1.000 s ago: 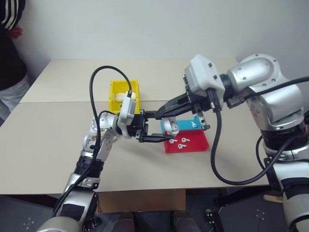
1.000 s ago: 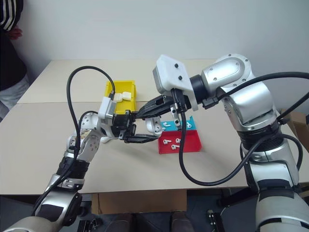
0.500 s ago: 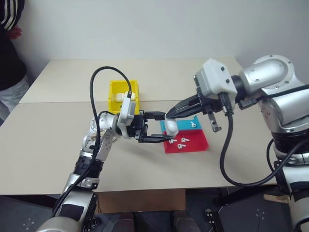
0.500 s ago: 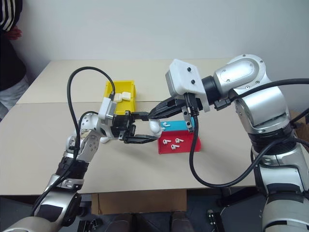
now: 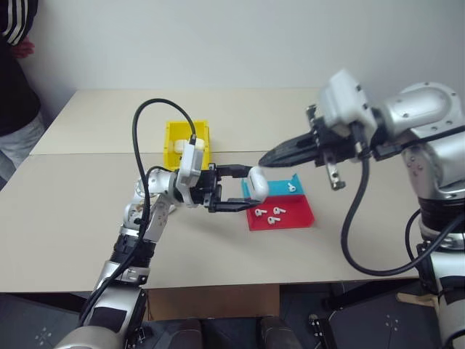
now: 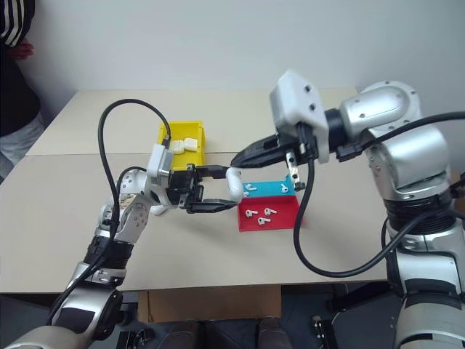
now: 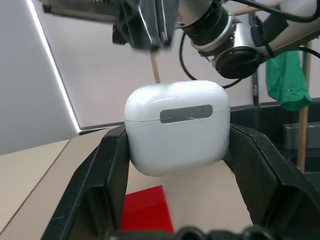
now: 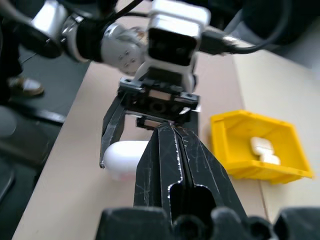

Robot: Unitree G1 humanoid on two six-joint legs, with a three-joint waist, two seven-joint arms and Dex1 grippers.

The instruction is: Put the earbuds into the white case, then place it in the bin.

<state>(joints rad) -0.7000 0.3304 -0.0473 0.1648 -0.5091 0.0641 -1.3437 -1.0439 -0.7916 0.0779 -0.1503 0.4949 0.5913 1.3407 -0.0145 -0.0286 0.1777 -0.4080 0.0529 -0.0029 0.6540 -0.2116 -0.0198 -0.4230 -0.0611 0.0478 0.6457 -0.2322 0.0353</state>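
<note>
My left gripper is shut on the white case, held above the table just left of the tray. In the left wrist view the case sits crosswise between both fingers with its lid closed. My right gripper is shut and empty. It hangs a short way to the right of and above the case, with its tip pointing at it. Several earbuds lie loose in the red part of the tray, and two earbuds lie on the blue part. The yellow bin stands behind my left hand with white cases inside.
The shallow red-and-blue tray lies under and in front of the right gripper. A black cable loops over my left forearm. A person stands at the table's far left corner.
My right gripper has drawn back to the right and slightly up, away from the case, staying shut. The left gripper keeps the case in about the same place.
</note>
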